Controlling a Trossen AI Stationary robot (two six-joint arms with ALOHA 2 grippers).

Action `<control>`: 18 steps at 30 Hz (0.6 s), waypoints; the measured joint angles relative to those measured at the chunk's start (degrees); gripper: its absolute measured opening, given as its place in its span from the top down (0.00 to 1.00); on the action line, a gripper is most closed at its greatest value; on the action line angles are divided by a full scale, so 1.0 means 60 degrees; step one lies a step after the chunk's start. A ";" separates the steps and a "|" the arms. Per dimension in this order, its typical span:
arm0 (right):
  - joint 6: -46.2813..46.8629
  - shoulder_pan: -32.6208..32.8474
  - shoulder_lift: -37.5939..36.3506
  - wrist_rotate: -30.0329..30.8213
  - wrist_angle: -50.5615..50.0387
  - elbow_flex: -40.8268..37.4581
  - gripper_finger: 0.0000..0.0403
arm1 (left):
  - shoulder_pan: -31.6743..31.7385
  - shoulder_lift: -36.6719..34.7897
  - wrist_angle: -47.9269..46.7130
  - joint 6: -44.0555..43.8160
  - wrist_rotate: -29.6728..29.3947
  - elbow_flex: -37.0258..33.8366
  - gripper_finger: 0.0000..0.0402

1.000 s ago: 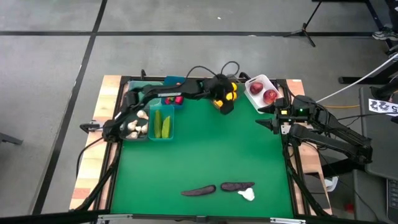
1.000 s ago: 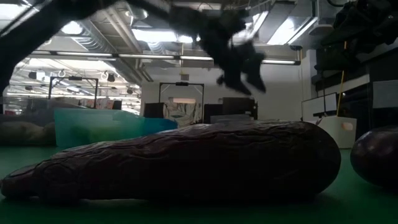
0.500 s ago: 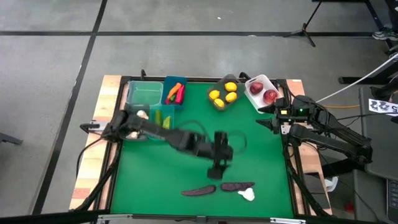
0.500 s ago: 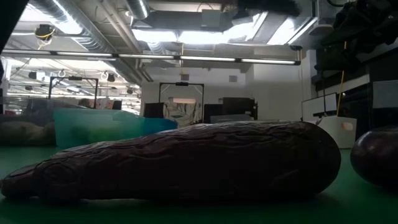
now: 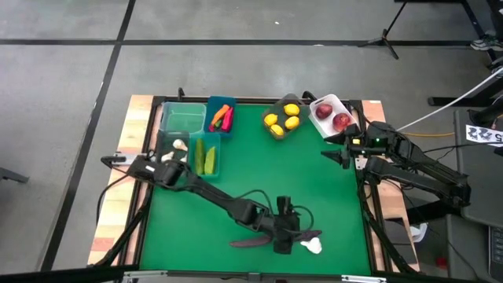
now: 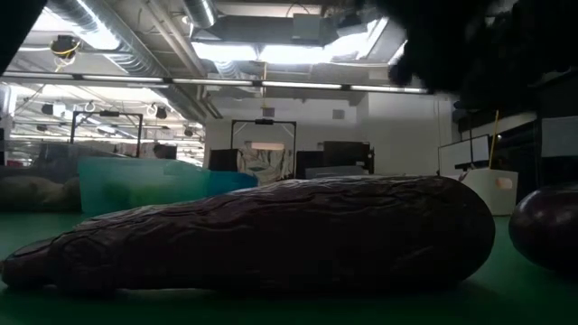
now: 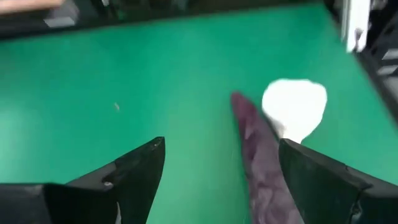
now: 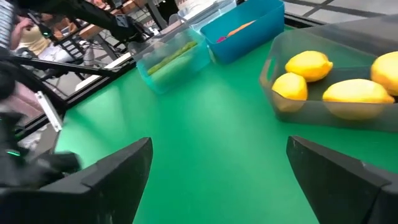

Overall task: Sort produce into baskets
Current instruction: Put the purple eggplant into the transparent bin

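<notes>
high view: most produce is sorted. four yellow toy lemons [image 5: 282, 118] lie in the grey translucent tub [image 5: 274, 130] at twelve o'clock, two red apples [image 5: 333, 116] in the white tub [image 5: 331, 101] at one, green cucumbers [image 5: 204, 156] in the clear green tub [image 5: 215, 166] at ten. left unsorted, at six on the green surface [image 5: 314, 189]: two dark purple eggplants [image 5: 250, 241] and a white garlic bulb [image 5: 312, 247]. the left gripper [image 5: 281, 240] hangs over them.

left wrist view: its fingers stand apart, empty, one eggplant [image 7: 261, 171] between them, the garlic beyond the right finger's tip.

right wrist view: the right gripper [image 8: 217, 168] waits at three, fingers apart.
</notes>
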 joint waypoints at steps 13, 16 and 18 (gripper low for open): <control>0.0054 0.0000 0.0000 -0.0321 -0.0004 -0.0004 0.08 | -0.0255 0.0819 0.0304 -0.0823 0.1227 0.0004 0.23; 0.0054 0.0000 -0.0004 -0.0324 -0.0004 -0.0004 0.08 | -0.0209 0.1124 0.0200 -0.1498 0.1661 0.0004 0.23; 0.0054 0.0000 0.0000 -0.0324 -0.0007 -0.0004 0.08 | -0.0095 0.1193 0.0193 -0.1848 0.1995 -0.0004 0.23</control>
